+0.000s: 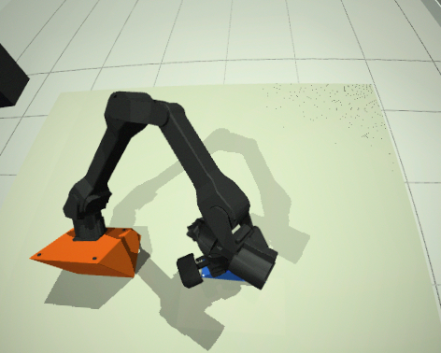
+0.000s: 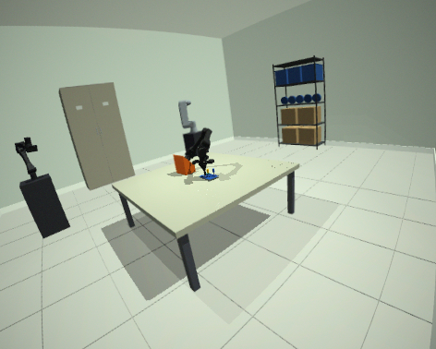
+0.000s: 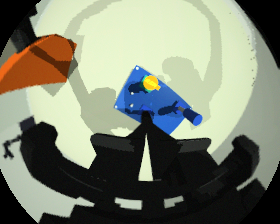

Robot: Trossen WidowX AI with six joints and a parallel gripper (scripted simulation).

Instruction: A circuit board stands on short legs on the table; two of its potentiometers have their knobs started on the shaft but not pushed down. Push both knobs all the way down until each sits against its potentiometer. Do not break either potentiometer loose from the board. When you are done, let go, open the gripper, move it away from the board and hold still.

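Note:
The blue circuit board (image 3: 163,96) (image 1: 222,275) (image 2: 211,177) stands on the table, mostly hidden by the arm in the top view. A yellow knob (image 3: 150,82) (image 2: 208,171) sits over a green part near the board's far side in the wrist view. A blue knob (image 3: 193,118) (image 2: 213,171) stands at the board's right corner, with a length of shaft showing below it. My gripper (image 3: 146,122) is shut, its tips over the board's near part, beside both of these knobs. A small blue part (image 3: 146,108) shows right at the tips, mostly hidden; contact cannot be told.
The orange arm base (image 1: 85,254) (image 2: 184,164) (image 3: 38,65) stands on the table (image 1: 340,224) (image 2: 170,203), left of the board in the top view. Small white-topped posts mark the board's corners in the wrist view. Cabinets and shelves stand away from the table.

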